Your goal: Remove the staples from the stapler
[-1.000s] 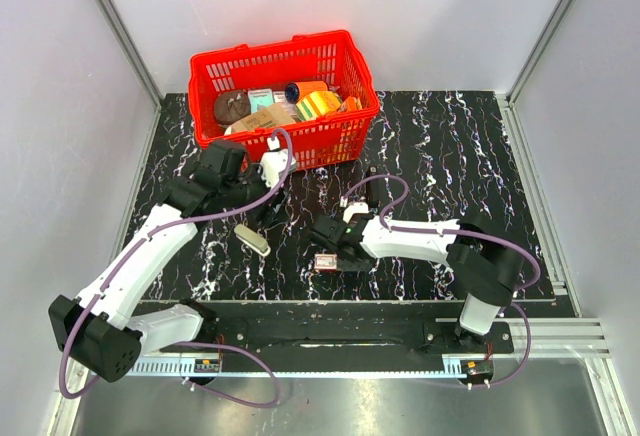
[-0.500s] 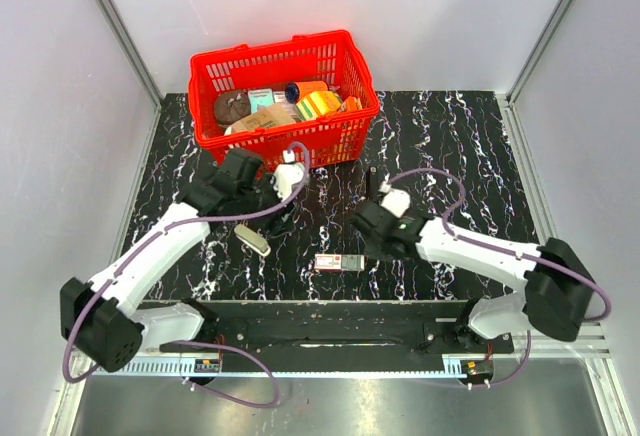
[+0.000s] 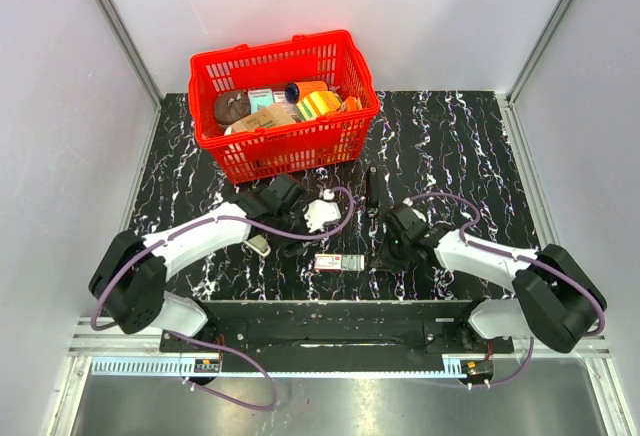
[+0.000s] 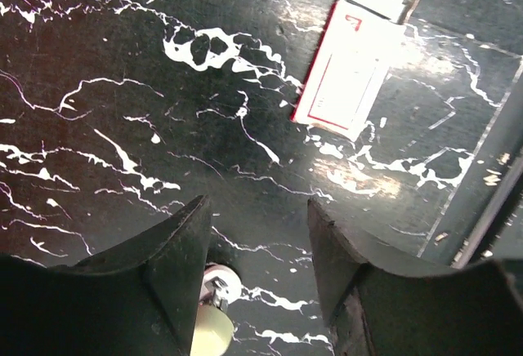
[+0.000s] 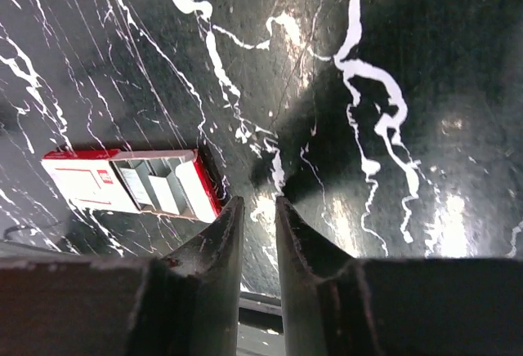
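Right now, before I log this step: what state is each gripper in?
Left gripper: open, holding nothing.
Right gripper: open only a slit, holding nothing.

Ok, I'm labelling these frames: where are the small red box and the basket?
box (image 3: 338, 262), top view, middle of its upper face.
basket (image 3: 290, 151), top view, its near mesh wall.

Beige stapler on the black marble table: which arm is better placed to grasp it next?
Left, probably. The beige stapler lies beside the left forearm; the left tool is open and empty. The right tool sits beyond the red-and-white staple box.
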Robot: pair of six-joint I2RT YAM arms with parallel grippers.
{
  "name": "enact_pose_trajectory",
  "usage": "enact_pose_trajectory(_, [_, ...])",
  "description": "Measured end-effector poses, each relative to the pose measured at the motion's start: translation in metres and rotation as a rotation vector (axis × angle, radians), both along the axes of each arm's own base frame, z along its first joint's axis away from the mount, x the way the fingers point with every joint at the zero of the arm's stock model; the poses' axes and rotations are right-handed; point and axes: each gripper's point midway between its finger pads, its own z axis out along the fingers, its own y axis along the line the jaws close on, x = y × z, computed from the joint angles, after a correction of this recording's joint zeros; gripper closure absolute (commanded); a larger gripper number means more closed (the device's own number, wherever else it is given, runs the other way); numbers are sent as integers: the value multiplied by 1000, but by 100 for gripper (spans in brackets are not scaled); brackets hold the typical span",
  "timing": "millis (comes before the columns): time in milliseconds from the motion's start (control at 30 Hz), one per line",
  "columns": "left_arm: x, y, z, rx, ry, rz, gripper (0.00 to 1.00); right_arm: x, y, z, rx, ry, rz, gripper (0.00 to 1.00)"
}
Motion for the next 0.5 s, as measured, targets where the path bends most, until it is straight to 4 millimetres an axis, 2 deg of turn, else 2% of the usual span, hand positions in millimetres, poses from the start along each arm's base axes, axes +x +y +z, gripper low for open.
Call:
enact_pose_trajectory(267, [13, -6, -30, 82, -35, -9, 46, 12, 13, -3, 185, 17, -21, 74])
enact_pose_trajectory(500, [14, -11, -44, 128, -63, -24, 46, 15, 17, -3, 283, 24, -27, 74])
